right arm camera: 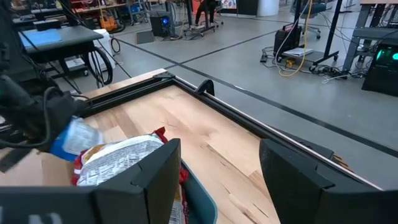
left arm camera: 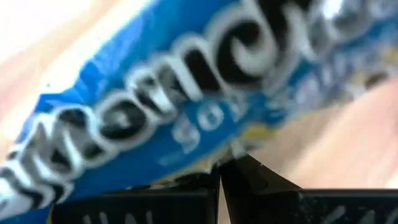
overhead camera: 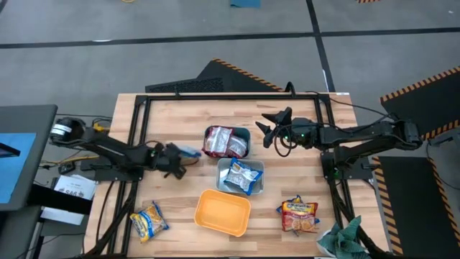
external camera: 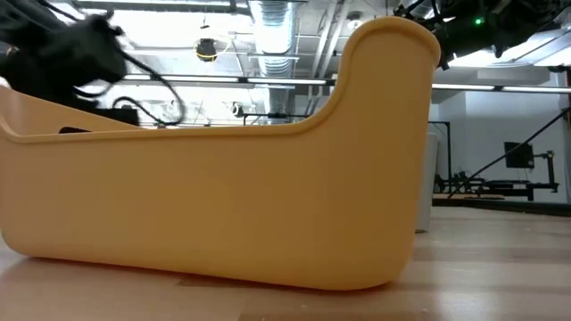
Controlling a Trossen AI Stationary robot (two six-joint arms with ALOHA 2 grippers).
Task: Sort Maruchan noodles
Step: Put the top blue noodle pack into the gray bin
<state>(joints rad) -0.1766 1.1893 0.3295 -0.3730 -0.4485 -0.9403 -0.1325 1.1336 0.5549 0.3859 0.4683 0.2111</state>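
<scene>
Left hand (overhead camera: 176, 159) at nine o'clock on the worktop (overhead camera: 180, 122), clamped on a blue-white noodle packet (left arm camera: 186, 106). Right hand (overhead camera: 267, 128) at one o'clock, fingers apart, raised to the right of the teal tub (overhead camera: 243, 134) of red-silver packets (overhead camera: 223, 142). More packets in the pale-blue tub (overhead camera: 253, 167).

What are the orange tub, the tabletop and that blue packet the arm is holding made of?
The orange tub looks like smooth moulded plastic: rounded corners, even matte colour. The tabletop appears to be jointed wood strips, with visible grain and seams. The blue packet, pinched in the left end effector, looks like thin glossy printed plastic film, judging by its shine and crinkles.
</scene>
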